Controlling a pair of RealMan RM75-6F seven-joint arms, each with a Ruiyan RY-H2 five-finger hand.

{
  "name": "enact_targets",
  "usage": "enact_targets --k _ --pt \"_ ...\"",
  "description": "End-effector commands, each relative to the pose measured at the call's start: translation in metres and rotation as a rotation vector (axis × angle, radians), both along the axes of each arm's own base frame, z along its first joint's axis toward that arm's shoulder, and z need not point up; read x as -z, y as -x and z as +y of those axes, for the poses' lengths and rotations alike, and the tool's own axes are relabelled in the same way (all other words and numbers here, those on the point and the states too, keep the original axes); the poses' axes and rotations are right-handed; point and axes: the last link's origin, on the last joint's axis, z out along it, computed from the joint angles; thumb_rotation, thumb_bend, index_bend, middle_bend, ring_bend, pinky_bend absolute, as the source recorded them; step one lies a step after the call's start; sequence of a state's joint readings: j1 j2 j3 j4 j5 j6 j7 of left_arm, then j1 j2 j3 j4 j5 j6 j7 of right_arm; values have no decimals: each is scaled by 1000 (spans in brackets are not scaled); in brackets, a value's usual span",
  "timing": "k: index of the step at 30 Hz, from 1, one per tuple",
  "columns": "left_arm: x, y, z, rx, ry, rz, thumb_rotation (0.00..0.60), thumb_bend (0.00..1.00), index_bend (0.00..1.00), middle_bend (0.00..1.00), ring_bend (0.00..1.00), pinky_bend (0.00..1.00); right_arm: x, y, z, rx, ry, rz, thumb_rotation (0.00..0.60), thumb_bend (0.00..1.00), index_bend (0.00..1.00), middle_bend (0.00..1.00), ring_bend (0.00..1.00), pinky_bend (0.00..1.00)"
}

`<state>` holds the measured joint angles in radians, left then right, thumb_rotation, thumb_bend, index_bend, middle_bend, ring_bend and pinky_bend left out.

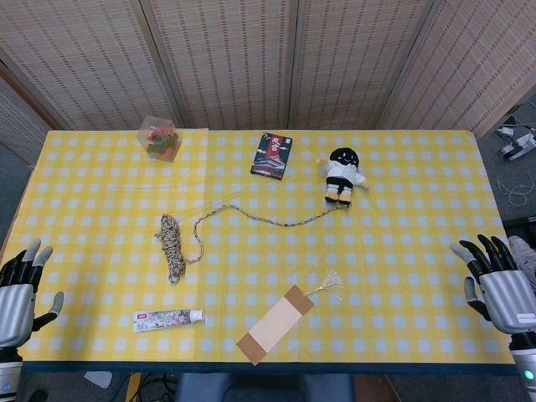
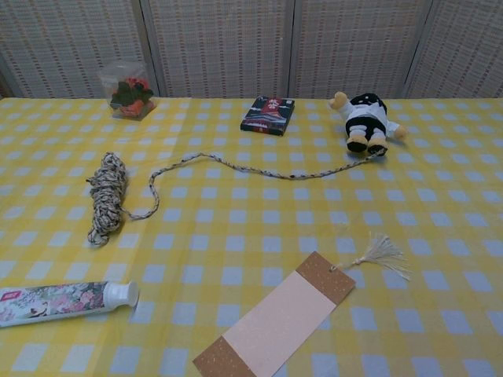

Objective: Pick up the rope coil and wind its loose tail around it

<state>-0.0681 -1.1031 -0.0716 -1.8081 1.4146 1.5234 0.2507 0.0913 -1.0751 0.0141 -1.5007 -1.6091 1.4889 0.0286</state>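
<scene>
Bright, even light; soft shadows, both views sharp

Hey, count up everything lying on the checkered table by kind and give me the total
Rope coil with loose tail: 1
Plush doll: 1
Dark booklet: 1
Clear box of red items: 1
Tube: 1
Tasselled bookmark: 1
Total: 6

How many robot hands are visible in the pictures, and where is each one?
2. The left hand is at the table's left front edge; the right hand is at its right front edge. Both appear only in the head view.
</scene>
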Motion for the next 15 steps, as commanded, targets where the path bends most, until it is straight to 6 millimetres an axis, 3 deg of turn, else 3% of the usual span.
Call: enact_targets --k 1,15 --pt "1 0 0 4 2 -1 600 398 41 0 57 68 0 0 0 1 -1 1 600 642 172 150 7 36" --pt "5 -7 23 72 41 0 600 397 57 0 68 68 -7 -3 1 -5 21 16 600 642 172 150 7 36"
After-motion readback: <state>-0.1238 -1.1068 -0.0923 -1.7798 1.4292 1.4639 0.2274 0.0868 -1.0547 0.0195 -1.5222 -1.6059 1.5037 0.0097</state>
